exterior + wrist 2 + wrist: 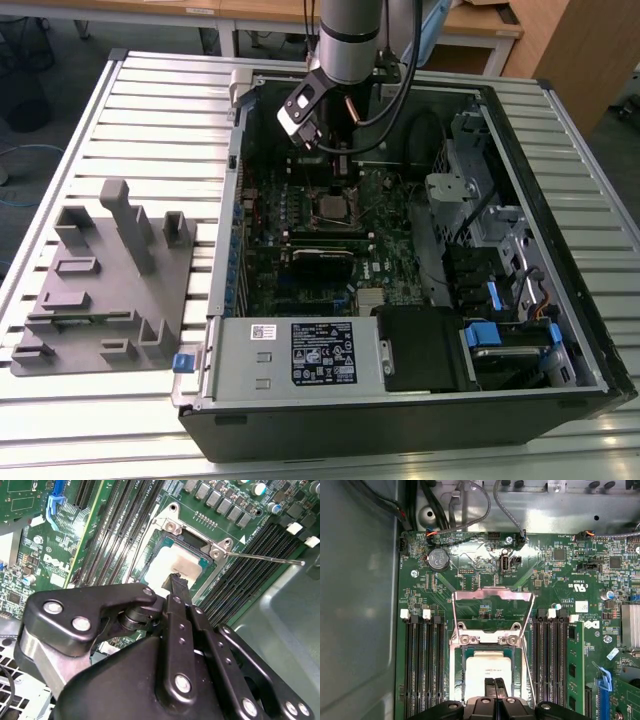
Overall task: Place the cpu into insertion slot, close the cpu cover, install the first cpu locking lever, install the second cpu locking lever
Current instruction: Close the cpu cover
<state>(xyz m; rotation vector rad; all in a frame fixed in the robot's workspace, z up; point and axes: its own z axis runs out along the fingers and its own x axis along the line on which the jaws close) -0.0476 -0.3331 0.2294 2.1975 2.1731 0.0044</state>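
The gripper [495, 684] sits closest to the lens in both wrist views, its two black fingers pressed together with nothing between them. Their tips are over the cpu [487, 665]; whether they touch it I cannot tell. The cpu lies flat inside the insertion slot [456, 672], mid-board between the two banks of memory slots [422, 665] on the green board [560, 580]. It is a small square with a pale, dull silver top that glares under the light.

It is probably light and rigid, with a smooth lid that would slip under a pinch, and fragile on its underside. The safe hold is on two opposite edges, kept level.

The cpu cover [492, 595] stands open, swung back toward the board edge with the coin cell [438, 559]. It looks like thin springy sheet metal – best pushed at its free edge. In the second wrist view a thin locking lever [265, 557] juts out unlatched.
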